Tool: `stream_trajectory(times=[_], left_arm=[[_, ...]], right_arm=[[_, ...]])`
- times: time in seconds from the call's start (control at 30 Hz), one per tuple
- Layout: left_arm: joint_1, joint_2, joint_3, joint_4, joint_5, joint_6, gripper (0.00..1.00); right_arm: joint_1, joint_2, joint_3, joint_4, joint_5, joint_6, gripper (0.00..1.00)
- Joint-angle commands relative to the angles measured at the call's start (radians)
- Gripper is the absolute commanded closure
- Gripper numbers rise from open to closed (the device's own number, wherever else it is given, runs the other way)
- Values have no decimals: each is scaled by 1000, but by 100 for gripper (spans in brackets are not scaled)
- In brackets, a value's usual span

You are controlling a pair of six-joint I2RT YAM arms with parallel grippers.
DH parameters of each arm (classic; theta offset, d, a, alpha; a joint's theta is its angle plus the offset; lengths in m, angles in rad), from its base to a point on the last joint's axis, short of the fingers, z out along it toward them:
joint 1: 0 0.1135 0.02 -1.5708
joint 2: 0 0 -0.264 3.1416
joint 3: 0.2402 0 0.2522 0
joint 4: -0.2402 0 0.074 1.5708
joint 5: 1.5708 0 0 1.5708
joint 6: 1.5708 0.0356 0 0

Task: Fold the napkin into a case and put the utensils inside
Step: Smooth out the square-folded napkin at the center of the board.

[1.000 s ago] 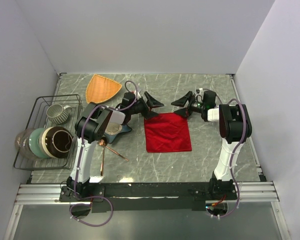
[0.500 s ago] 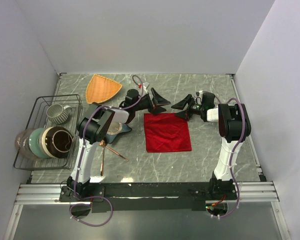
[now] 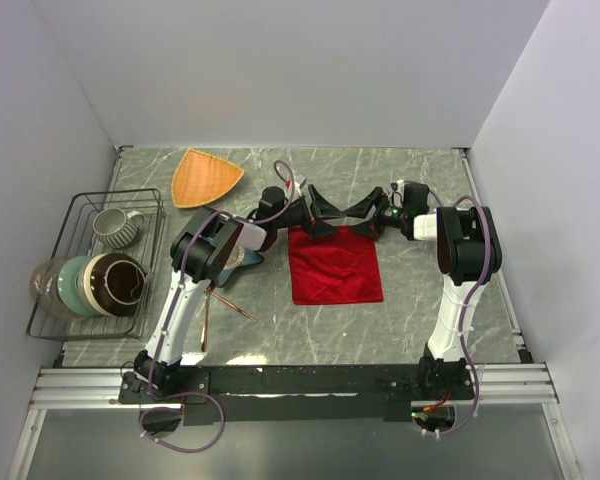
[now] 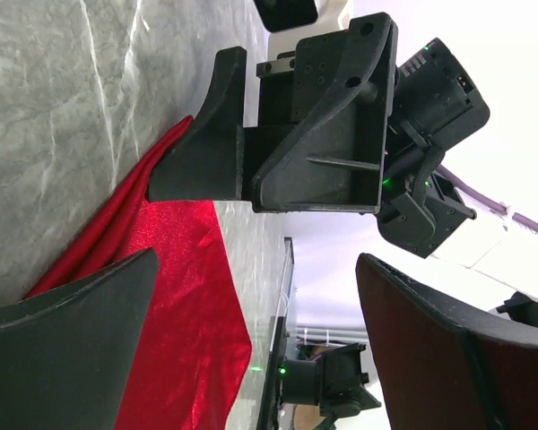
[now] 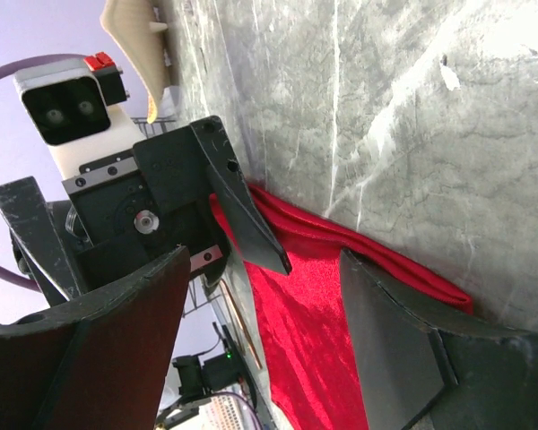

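- napkin (image 3: 335,268): plain bright red, unpatterned, beneath both pincers
- left pincer (image 3: 322,212), right pincer (image 3: 364,217): matte black
- table (image 3: 430,310): grey marble, pale veins
- plate (image 3: 206,177), left of pincers: orange
- utensils (image 3: 205,318): shiny copper

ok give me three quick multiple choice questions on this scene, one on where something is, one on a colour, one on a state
1. Where do the utensils lie?
A. on the napkin
B. on the triangular plate
C. on the table, left of the napkin

2. What colour is the triangular plate?
A. orange
B. blue
C. green

3. How are the left gripper's fingers?
A. shut on the napkin
B. open
C. shut on a utensil

Answers:
1 C: they rest on bare marble, apart from the red cloth.
2 A: the plate at the far left of the table is plainly orange.
3 B: the left wrist view shows a wide gap between the fingers, with nothing held.
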Motion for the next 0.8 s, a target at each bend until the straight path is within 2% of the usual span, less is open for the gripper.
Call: stream_trajectory(times=[0.0,0.4,0.77], left_arm=[[7,3,14,48,12,-25,1],[76,-32,-72,78,47,-69,1],[122,-61,-141,108,64,-92,1]], right_arm=[[-1,38,42,-158,135,-98,23],[19,44,111,-301,233,-159,21],[22,44,128,-326,247,-176,21]])
